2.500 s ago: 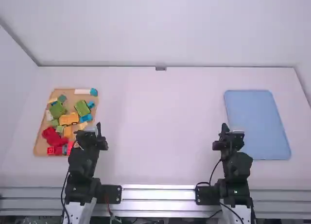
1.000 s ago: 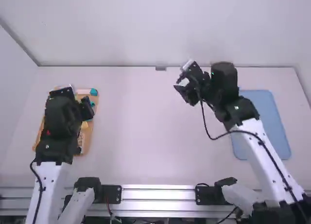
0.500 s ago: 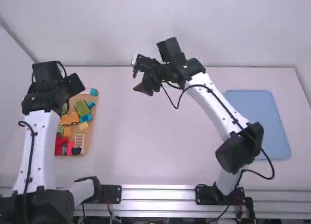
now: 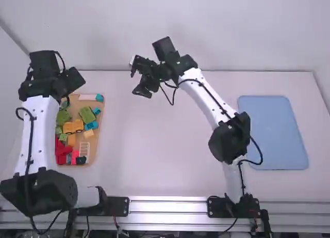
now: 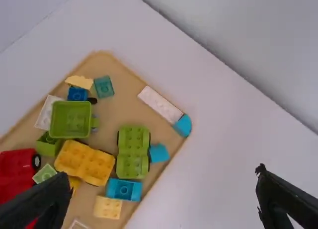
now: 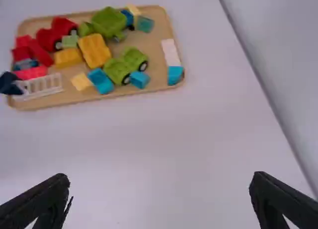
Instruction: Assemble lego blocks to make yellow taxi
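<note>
Starting the first pick seems the step in hand: left gripper [image 5: 163,174] and right gripper [image 6: 160,178] are both empty, jaws wide apart. The yellow wheeled base [image 5: 84,162] lies in the tray [image 5: 119,107] at left; I'd want one lowered squarely over it.

Colourful lego blocks [image 5: 84,162], one yellow and wheeled, lie on a tray [image 5: 121,101].
</note>
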`<state>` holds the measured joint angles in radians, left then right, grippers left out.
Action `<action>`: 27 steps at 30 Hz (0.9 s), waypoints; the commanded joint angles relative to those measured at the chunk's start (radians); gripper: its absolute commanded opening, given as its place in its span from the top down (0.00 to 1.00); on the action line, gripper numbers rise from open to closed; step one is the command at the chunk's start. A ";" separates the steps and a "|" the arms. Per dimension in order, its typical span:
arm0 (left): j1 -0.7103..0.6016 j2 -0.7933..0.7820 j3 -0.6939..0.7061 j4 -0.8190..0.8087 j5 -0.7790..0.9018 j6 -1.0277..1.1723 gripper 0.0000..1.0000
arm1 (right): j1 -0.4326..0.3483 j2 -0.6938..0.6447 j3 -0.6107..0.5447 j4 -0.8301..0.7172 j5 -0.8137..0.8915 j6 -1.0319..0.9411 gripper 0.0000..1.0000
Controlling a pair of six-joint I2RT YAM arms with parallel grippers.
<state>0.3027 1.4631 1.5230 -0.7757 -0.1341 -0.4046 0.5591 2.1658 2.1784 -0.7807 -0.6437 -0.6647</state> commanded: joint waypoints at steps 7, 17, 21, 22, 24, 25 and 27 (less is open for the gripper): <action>0.012 0.019 0.040 -0.074 -0.012 0.012 0.01 | -0.122 0.006 0.039 -0.390 -0.618 -0.630 0.02; 0.011 0.019 0.025 -0.149 -0.011 0.008 0.01 | -0.086 0.006 0.017 -0.032 -0.340 -0.148 0.02; 0.011 0.019 0.000 -0.131 -0.012 0.001 0.01 | -0.045 0.005 0.015 0.080 -0.111 0.033 0.02; 0.012 0.019 -0.011 -0.124 -0.012 0.002 0.01 | -0.041 0.005 0.006 0.072 -0.131 0.011 0.02; 0.011 0.019 -0.031 -0.110 -0.012 0.001 0.01 | -0.043 0.000 -0.027 0.064 -0.185 -0.021 0.02; 0.011 0.019 -0.041 -0.103 -0.011 0.001 0.01 | -0.047 -0.004 -0.053 0.077 -0.204 -0.019 0.02; 0.012 0.019 -0.064 -0.099 -0.011 0.001 0.01 | -0.066 -0.042 -0.153 0.182 -0.223 0.030 0.02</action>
<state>0.3050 1.4780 1.4857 -0.8707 -0.1356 -0.4004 0.5262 2.1651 2.1002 -0.6300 -0.8627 -0.7086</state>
